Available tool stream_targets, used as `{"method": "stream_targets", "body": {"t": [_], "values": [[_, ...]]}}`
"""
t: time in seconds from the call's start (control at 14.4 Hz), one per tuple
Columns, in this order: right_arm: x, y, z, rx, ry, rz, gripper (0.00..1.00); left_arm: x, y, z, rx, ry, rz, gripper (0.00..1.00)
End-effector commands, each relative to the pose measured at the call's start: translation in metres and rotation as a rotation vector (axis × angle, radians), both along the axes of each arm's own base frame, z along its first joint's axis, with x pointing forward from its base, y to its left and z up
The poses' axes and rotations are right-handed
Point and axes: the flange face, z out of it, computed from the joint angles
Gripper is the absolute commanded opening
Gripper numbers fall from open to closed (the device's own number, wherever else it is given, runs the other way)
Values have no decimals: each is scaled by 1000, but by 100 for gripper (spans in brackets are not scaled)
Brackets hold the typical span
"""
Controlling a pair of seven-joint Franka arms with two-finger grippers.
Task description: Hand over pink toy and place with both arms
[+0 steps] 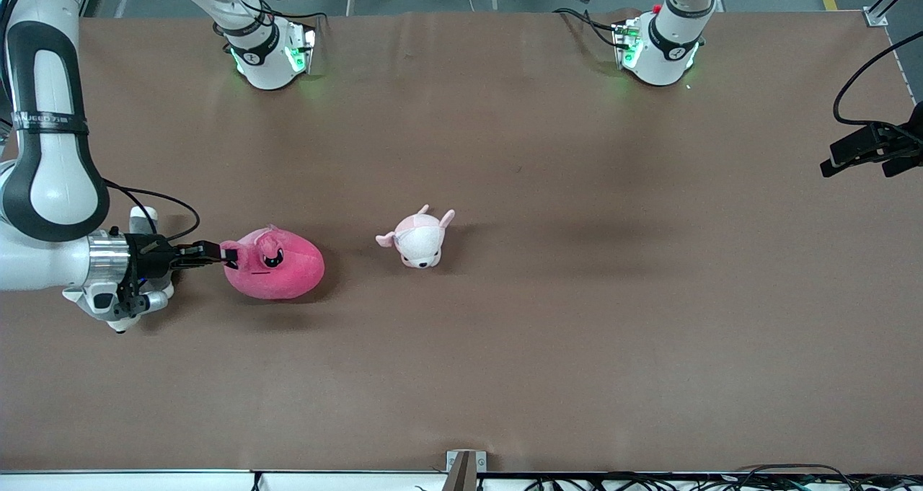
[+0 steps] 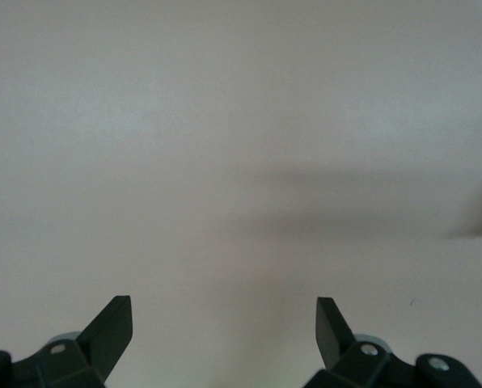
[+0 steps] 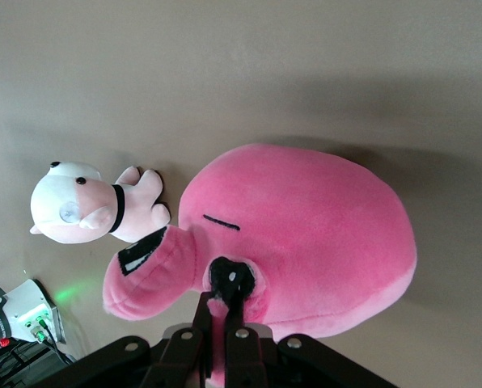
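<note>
The pink toy [image 1: 277,264], a hot-pink rounded blob plush, lies low at the right arm's end of the table. My right gripper [image 1: 229,254] reaches in at a downward slant and is shut on a nub of the toy beside its dark eye. In the right wrist view the toy [image 3: 306,234] fills the middle, and the right gripper [image 3: 225,311] pinches pink fabric between its closed fingers. My left gripper [image 1: 862,161] hangs over the left arm's end of the table. In the left wrist view it [image 2: 225,323] is open and empty over bare brown table.
A small pale pink-and-white animal plush [image 1: 420,239] lies near the table's middle, beside the pink toy toward the left arm's end; it also shows in the right wrist view [image 3: 87,206]. The two arm bases [image 1: 270,51] [image 1: 660,47] stand along the table's edge farthest from the front camera.
</note>
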Motion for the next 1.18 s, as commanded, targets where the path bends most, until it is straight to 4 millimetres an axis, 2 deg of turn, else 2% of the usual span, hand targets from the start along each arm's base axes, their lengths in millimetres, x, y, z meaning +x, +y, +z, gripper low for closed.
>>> {"method": "stream_targets", "body": {"t": [0.0, 0.21, 0.35, 0.49, 0.76, 0.83, 0.9, 0.97, 1.11], "values": [[3, 0, 2, 19, -10, 6, 1, -3, -1, 2, 19, -15, -11, 100], [3, 0, -9, 12, 6, 12, 1, -2, -2, -1, 19, -9, -16, 100], [3, -1, -19, 16, 20, 11, 1, -2, -16, 0, 20, -11, -34, 100], [3, -1, -26, 22, 23, 21, 1, -2, -11, 0, 22, -11, -16, 100], [3, -9, -39, 26, 27, 36, 2, -4, -13, 3, 27, -13, -13, 100], [3, -9, -42, 25, 31, 36, 11, -4, -11, 3, 26, -13, -9, 100], [5, -9, -42, 22, 27, 12, 65, -5, -12, 4, 27, -15, -12, 100], [9, -15, -38, 13, 5, -6, 100, -6, -11, 7, 27, -21, -9, 100], [16, -26, -11, 5, -43, -20, 100, -7, -11, 8, 26, -22, -9, 100]]}}
